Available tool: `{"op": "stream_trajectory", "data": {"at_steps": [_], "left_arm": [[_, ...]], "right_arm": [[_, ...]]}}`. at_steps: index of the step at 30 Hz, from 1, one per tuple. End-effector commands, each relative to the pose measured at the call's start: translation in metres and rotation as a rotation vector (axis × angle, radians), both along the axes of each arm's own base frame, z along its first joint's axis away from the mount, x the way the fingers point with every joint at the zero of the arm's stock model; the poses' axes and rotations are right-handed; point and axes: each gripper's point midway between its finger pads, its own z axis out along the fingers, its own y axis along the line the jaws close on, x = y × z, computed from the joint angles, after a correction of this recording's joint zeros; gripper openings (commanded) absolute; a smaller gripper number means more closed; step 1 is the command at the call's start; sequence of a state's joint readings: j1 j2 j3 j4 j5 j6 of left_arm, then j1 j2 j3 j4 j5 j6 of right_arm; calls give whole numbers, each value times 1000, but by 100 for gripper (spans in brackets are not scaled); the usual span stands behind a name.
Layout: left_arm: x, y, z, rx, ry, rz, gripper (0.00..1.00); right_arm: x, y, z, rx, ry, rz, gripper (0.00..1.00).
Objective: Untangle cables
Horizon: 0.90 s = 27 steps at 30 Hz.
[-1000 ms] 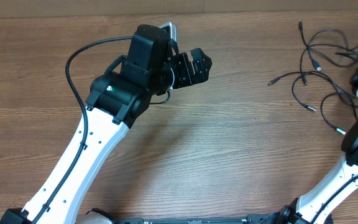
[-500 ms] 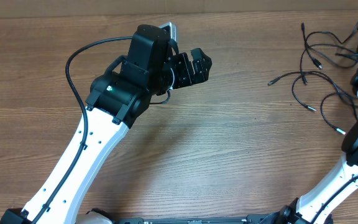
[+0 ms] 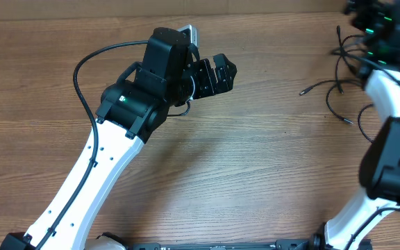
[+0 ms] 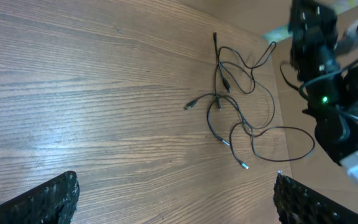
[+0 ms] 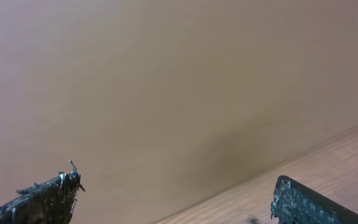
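The cables (image 4: 235, 106) are thin black cords with small plug ends, some silver-tipped. They lie loose and crossing each other on the wooden table (image 4: 92, 93), which in the overhead view is at the far right (image 3: 335, 87). My left gripper (image 4: 173, 208) is open and holds nothing, well short of the cables; from above it sits left of centre (image 3: 222, 73). My right gripper (image 5: 176, 205) is open too, with nothing between its fingers, facing a tan wall. The right arm (image 3: 384, 48) rises over the right side of the cables and hides part of them.
The tan wall (image 5: 166, 74) runs along the table's back edge. A thick black wire (image 3: 82, 62) loops out from the left arm (image 3: 96, 173). The right arm's base stands at the front right (image 3: 367, 208).
The right arm has swung from the right edge up to the back right corner, over the cables, and its jaws have opened wider. A cable loop shifted slightly. The left arm has not moved.
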<state>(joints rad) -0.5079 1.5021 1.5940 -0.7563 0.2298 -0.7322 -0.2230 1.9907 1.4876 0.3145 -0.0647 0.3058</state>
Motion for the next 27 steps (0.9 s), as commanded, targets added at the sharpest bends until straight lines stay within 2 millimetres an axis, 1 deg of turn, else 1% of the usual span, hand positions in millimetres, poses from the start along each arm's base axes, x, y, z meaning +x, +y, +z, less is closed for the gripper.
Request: {"op": "stream_trajectory", "data": {"at_steps": [1, 2, 3, 5, 8, 11, 15, 19, 22, 23, 27], "left_arm": [[4, 2, -3, 16, -6, 2, 100], [4, 2, -3, 16, -6, 2, 100], [4, 2, -3, 16, -6, 2, 100], [4, 2, -3, 16, -6, 2, 100], [4, 2, -3, 16, -6, 2, 100], [4, 2, -3, 16, -6, 2, 100], [4, 2, -3, 16, -6, 2, 100], [4, 2, -3, 16, -6, 2, 100], [4, 2, -3, 16, -6, 2, 100], [4, 2, -3, 16, -6, 2, 100], [4, 2, -3, 16, -6, 2, 100]], "right_arm": [[-9, 30, 48, -205, -27, -116, 100], [-10, 42, 51, -235, -25, -124, 100], [-11, 61, 56, -269, -25, -130, 100], [-13, 87, 61, -298, -29, -141, 100], [-16, 127, 61, -300, -31, -130, 100], [-17, 149, 58, -303, -24, -102, 100], [-18, 163, 57, -303, -24, -73, 100], [-18, 164, 50, -309, 5, -66, 100], [-20, 164, 38, -322, 59, -58, 100], [-21, 163, 27, -332, 102, -52, 100], [-26, 162, 7, -352, 190, -38, 100]]}}
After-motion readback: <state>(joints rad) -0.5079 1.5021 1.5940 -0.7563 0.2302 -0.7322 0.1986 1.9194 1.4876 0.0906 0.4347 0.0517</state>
